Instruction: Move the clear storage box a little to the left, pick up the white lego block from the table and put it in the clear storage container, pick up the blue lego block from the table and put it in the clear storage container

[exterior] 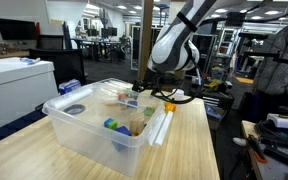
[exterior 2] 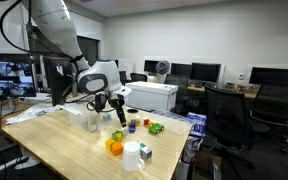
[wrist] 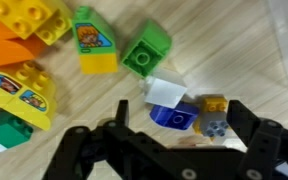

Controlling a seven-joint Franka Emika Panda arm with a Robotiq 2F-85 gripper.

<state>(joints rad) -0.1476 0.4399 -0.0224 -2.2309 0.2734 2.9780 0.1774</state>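
Tool (wrist: 176,125) partly cropped, seemingly open

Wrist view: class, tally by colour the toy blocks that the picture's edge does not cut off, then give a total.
Green block: 1
White block: 1
Blue block: 1
Yellow: 2, the green-topped picture block and the small yellow block
Total: 5

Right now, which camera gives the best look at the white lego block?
The wrist view: the white lego block lies close up on the table, beside a blue block, just in front of the open end effector. In both exterior views it is too small to pick out.
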